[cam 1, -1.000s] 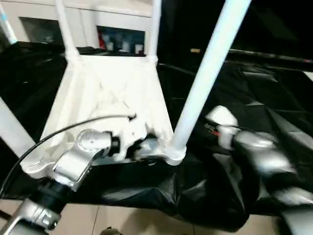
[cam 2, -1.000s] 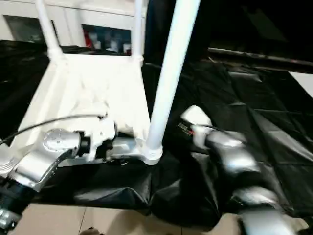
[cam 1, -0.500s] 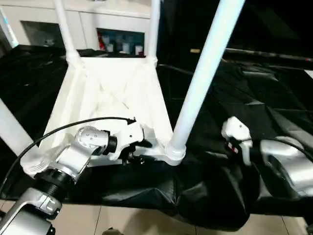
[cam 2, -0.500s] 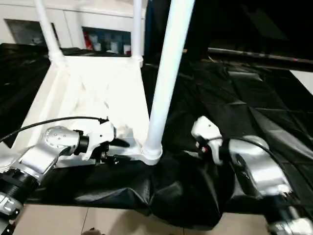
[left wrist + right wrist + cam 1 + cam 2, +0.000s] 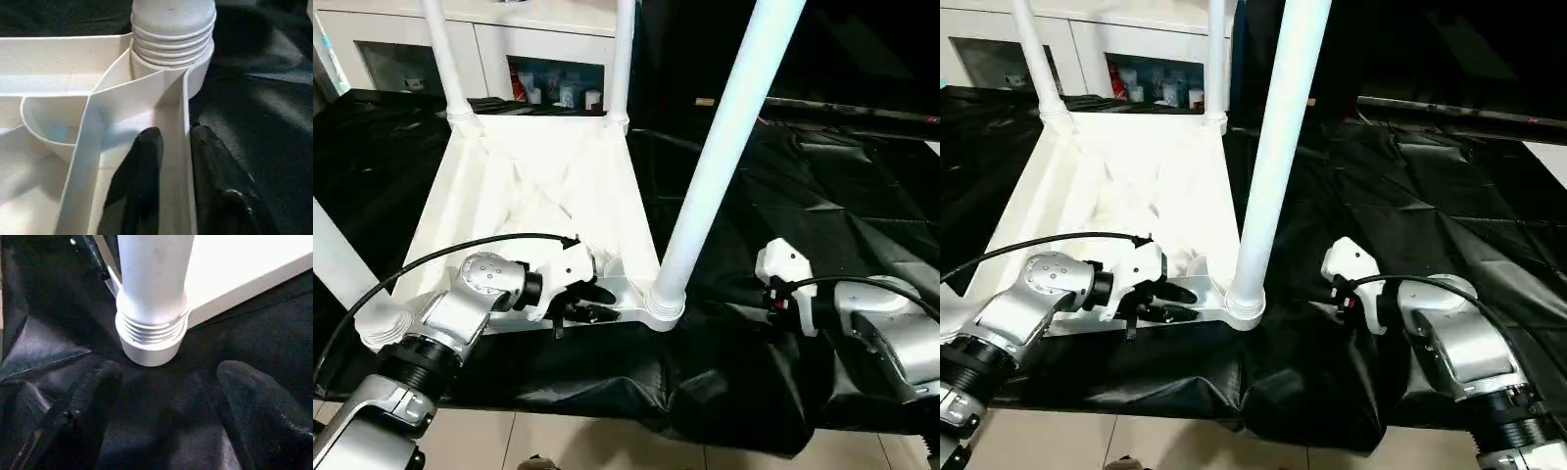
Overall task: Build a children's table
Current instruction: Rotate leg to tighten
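The children's table lies upside down on black cloth, its white ribbed tabletop facing up. Several white legs stand in the corner sockets, the near right leg tallest in view. My left gripper is at the near rim, next to that leg's socket. In the left wrist view its fingers straddle the thin rim wall, one inside and one outside, closing on it. My right gripper stands open on the cloth facing the socket of the near right leg, with nothing between its fingers.
Black cloth covers the work surface and hangs wrinkled over the front edge. Beige floor tiles show below. A white cabinet with glass doors stands behind the table. A cable loops over my left forearm.
My left gripper's fingers are closing onto the tabletop's near rim. My right arm has drawn back a little to the right and settled. The view has shifted slightly.
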Controlling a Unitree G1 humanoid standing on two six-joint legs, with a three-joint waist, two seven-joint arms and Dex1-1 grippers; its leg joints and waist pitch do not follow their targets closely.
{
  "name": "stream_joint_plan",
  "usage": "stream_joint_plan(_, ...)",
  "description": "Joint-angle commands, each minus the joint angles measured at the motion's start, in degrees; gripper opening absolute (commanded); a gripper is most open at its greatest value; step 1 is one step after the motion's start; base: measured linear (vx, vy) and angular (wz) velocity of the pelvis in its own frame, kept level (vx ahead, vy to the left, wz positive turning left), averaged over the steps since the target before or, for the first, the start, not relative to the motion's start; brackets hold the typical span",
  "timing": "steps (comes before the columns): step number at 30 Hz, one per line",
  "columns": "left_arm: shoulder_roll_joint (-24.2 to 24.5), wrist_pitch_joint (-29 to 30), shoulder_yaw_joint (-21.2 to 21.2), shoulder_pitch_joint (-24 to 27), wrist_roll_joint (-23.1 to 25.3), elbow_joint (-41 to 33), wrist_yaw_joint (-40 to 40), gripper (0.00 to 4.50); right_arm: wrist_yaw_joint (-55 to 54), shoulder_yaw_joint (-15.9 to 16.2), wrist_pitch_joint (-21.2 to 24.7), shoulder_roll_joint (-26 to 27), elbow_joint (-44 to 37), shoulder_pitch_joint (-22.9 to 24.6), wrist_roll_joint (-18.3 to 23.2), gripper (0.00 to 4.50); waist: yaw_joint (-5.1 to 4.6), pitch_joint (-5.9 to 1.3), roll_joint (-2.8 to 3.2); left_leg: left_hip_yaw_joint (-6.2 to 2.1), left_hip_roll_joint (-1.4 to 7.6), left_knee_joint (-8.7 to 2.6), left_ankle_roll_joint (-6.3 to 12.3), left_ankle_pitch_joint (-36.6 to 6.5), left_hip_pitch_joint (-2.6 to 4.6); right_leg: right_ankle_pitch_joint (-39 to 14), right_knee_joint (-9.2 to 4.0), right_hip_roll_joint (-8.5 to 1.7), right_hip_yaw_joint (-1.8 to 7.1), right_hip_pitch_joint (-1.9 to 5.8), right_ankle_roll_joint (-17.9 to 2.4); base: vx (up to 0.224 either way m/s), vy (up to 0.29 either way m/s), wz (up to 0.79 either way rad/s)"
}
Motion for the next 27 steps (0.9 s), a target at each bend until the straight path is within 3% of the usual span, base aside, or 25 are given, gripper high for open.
stream_joint_plan(1, 0.5, 0.0, -0.3, -0.3, 1.0, 1.3, -0.5, 0.79, -0.1, 0.2, 0.6, -0.3, -1.5, -0.4, 0.3, 3.64, 0.41, -3.73, 0.4, -0.09, 0.89, -4.12, 0.71, -13.6, -0.03, -16.2, -4.91, -3.46, 2.48, 3.09, -9.1, 0.0, 0.0, 0.0)
stream_joint_plan(2, 0.8, -0.3, -0.5, -0.4, 1.6, 1.6, -0.5, 0.64, -0.2, 0.2, 0.6, -0.2, -1.7, -0.3, 0.3, 3.64, 0.41, -3.74, 0.82, -0.13, 0.9, -4.17, 0.63, -13.8, 0.05, -15.9, -4.97, -3.46, 2.46, 3.06, -9.2, 0.0, 0.0, 0.0)
stream_joint_plan(3, 1.1, -0.7, -0.8, -0.4, 2.3, 2.1, -0.6, 0.58, -0.3, 0.2, 0.7, -0.2, -1.9, -0.2, 0.3, 3.64, 0.36, -3.73, 0.63, -0.12, 0.81, -4.15, 0.65, -13.8, -0.05, -15.7, -4.93, -3.39, 2.46, 3.18, -9.1, 0.0, 0.0, 0.0)
stream_joint_plan(11, 1.5, -1.6, -1.0, -1.0, 3.7, 3.5, -1.0, 0.07, -1.0, 0.2, 0.6, 0.0, -2.0, -0.2, 0.4, 3.64, 0.29, -3.57, 0.74, -0.18, 0.8, -4.27, 0.36, -16.1, 0.16, -21.7, -5.61, -3.54, 2.39, 2.95, -7.6, 0.0, 0.0, 0.0)
stream_joint_plan(14, 1.1, -1.4, -0.2, -1.0, 3.4, 3.7, -0.7, 0.07, -2.3, -0.6, 0.5, 1.3, -1.2, -0.3, 1.2, 3.64, 0.3, -3.57, 0.65, -0.26, 0.83, -4.3, 0.34, -16.3, 0.17, -23.2, -5.75, -3.59, 2.33, 2.81, -7.0, 0.0, 0.0, 0.0)
stream_joint_plan(19, -1.0, 0.8, 2.1, -0.5, 0.7, 2.1, 0.4, 0.0, -5.0, -2.0, -0.1, 5.6, 1.7, -0.9, 3.0, 4.11, 0.12, -3.59, 0.74, -0.23, 0.87, -4.3, 0.11, -16.6, 0.28, -23.1, -5.76, -3.62, 2.24, 2.52, -7.9, 0.0, 0.0, 0.0)
stream_joint_plan(20, -1.5, 1.5, 2.2, -0.3, 0.2, 1.7, 0.4, 0.0, -5.2, -1.7, -0.5, 6.0, 2.1, -0.9, 2.9, 4.24, 0.22, -3.67, 0.71, -0.24, 0.88, -4.31, 0.16, -16.1, 0.29, -22.2, -5.65, -3.59, 2.31, 2.6, -8.0, 0.0, 0.0, 0.0)
stream_joint_plan(21, -2.3, 2.2, 2.1, 0.3, -0.4, 0.6, 0.3, 0.0, -6.1, -1.0, -1.9, 6.7, 3.0, -1.1, 1.8, 4.24, 0.17, -3.68, 0.31, -0.21, 0.96, -4.31, 0.28, -15.1, 0.1, -21.1, -5.3, -3.68, 2.36, 2.7, -8.2, 0.0, 0.0, 0.0)
stream_joint_plan(23, -3.3, 2.7, 2.0, 1.0, -0.9, -0.4, 0.4, 0.0, -7.4, -0.1, -3.3, 7.6, 4.2, -1.5, 0.5, 4.47, 0.1, -3.66, 0.49, -0.2, 0.91, -4.35, 0.3, -14.7, -0.11, -21.5, -5.43, -3.79, 2.31, 2.81, -8.1, 0.0, 0.0, 0.0)
stream_joint_plan(25, -4.1, 2.7, 1.8, 1.2, -0.9, -0.6, 0.9, 0.0, -7.9, 0.4, -3.6, 8.6, 5.0, -2.1, 0.3, 4.47, 0.02, -3.68, 0.18, -0.1, 0.78, -4.3, 0.58, -14.1, -0.19, -21.0, -5.42, -3.6, 2.33, 2.82, -7.8, 0.0, 0.0, 0.0)
stream_joint_plan(27, -4.5, 2.7, 1.8, 1.2, -0.7, -0.7, 1.1, 0.0, -8.2, 0.6, -4.0, 9.2, 5.8, -2.5, 0.0, 4.47, 0.13, -3.81, 0.44, -0.08, 0.84, -4.23, 0.89, -13.3, -0.15, -19.9, -5.29, -3.66, 2.44, 2.81, -7.8, 0.0, 0.0, 0.0)
